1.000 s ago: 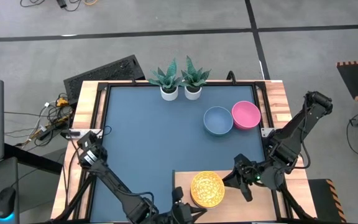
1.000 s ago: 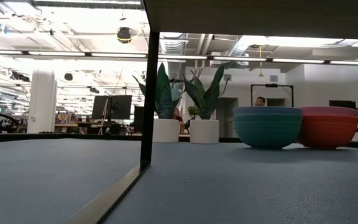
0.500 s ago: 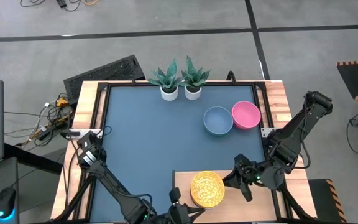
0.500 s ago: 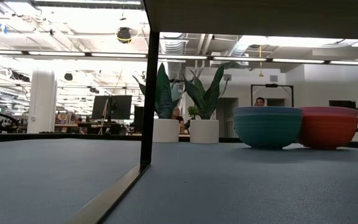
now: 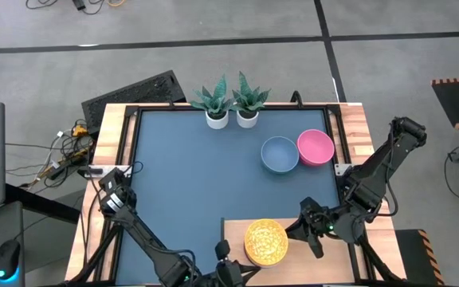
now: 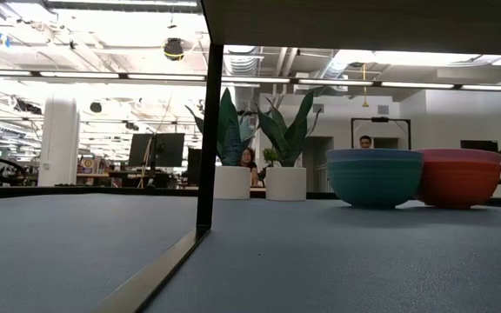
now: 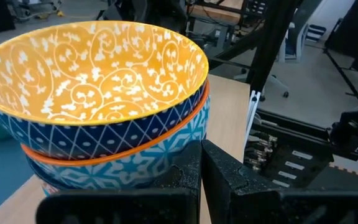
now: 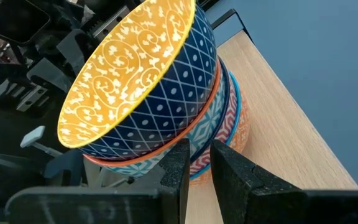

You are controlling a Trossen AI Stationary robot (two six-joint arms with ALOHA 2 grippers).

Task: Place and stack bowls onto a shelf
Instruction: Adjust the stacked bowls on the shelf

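A stack of small patterned bowls, the yellow one [image 5: 264,241] on top, stands on the pale wood shelf [image 5: 293,263] at the table's near edge. It also shows in the left wrist view [image 7: 98,81] and the right wrist view [image 8: 135,74]. Below the yellow bowl are an orange-rimmed blue-white one and a red-white one. My left gripper [image 7: 201,163] is shut and empty, just near-left of the stack. My right gripper [image 8: 199,163] is shut but for a narrow slit and empty, just right of the stack. A grey-blue bowl [image 5: 280,154] and a pink bowl [image 5: 315,147] sit side by side on the tabletop at the far right.
Two white plant pots [image 5: 231,118] stand at the table's far edge. In the low view the shelf's underside [image 6: 364,22] and its dark leg [image 6: 209,139] are close by. The two plain bowls [image 6: 374,176] show beyond. People sit in the room behind.
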